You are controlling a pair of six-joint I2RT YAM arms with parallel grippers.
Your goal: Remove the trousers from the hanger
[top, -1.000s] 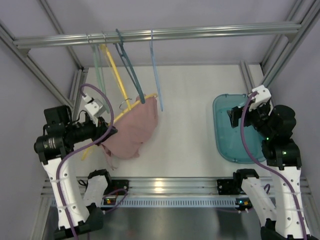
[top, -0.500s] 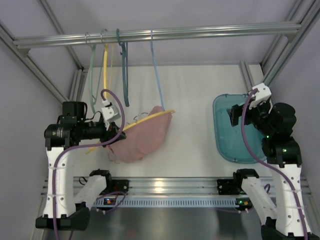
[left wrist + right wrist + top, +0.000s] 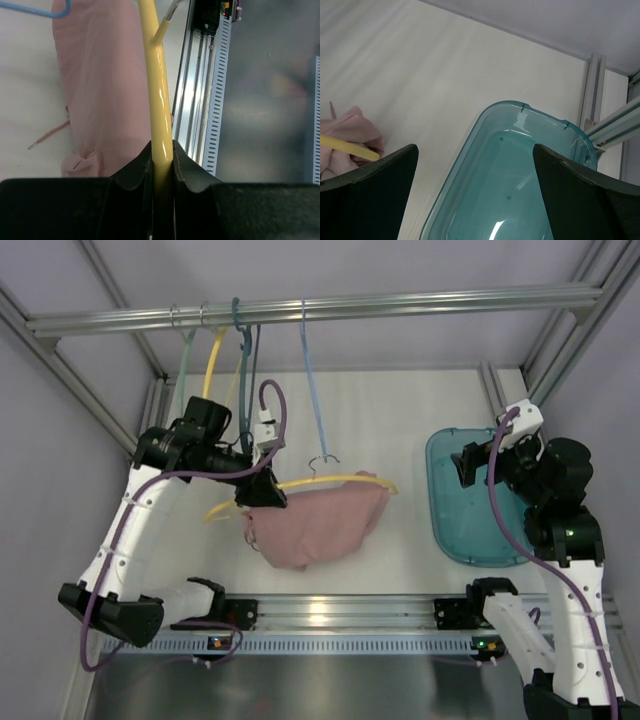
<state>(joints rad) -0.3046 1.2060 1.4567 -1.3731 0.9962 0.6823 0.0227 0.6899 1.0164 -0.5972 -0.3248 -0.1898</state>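
Left pincer (image 3: 162, 150) clamps the bar of the yellow hanger (image 3: 330, 480), with dusty-pink trousers (image 3: 320, 525) draped over it.
The trousers hang just beyond and below the closed left pincer. They look light, soft and floppy, likely to slide off the smooth, stiff bar if pinched at a loose hem. The right pincer (image 3: 470, 465) gapes empty over a teal bin (image 3: 450, 530), well apart. No writing is readable.

Teal tub (image 3: 465, 525) on white table (image 3: 390, 410)
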